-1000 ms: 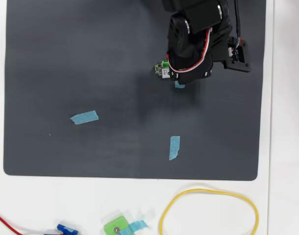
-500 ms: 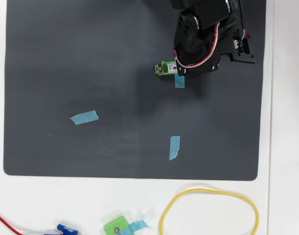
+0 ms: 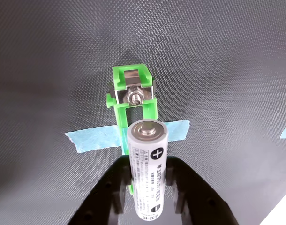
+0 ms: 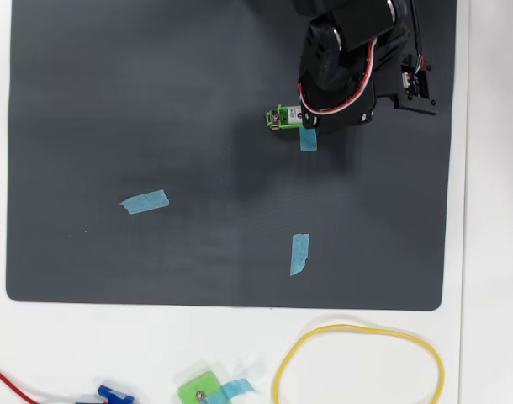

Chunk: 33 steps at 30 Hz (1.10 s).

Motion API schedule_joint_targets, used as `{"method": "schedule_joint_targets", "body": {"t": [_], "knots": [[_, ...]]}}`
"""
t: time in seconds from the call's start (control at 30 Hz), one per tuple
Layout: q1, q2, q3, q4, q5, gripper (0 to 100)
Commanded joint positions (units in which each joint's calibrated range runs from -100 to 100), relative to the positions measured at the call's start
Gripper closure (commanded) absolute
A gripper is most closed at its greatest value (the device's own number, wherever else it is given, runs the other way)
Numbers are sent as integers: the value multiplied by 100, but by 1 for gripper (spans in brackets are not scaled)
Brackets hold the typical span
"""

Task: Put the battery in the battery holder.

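In the wrist view my gripper (image 3: pixel 147 185) is shut on the battery (image 3: pixel 147 164), a white-silver cylinder with dark print. Its plus end points away from me. The black fingers (image 3: pixel 116 187) clamp its lower half. The battery hangs over the near part of the bright green battery holder (image 3: pixel 132 86) and lies along its length. I cannot tell if it touches the holder. The holder's far end with its metal screw is uncovered. In the overhead view the holder (image 4: pixel 279 118) sticks out left of the arm (image 4: pixel 341 67), which hides the gripper.
The holder lies under a strip of blue tape (image 3: pixel 94 138) on a dark grey mat (image 4: pixel 156 101). Two more tape strips (image 4: pixel 145 201) (image 4: pixel 299 253) lie on the mat. Below it are a yellow loop (image 4: pixel 357 362), a small green square piece (image 4: pixel 198 391) and a red wire (image 4: pixel 13 383).
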Motion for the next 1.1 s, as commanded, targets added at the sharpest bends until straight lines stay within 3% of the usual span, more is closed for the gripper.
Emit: {"method": "schedule_joint_targets", "body": {"t": [0.0,0.8,1.07], "knots": [[-3,-80,-27,-23,-29,100],[-252,534,-80,-76,-39,100],[-543,-361,519,-574,-34,100]]}}
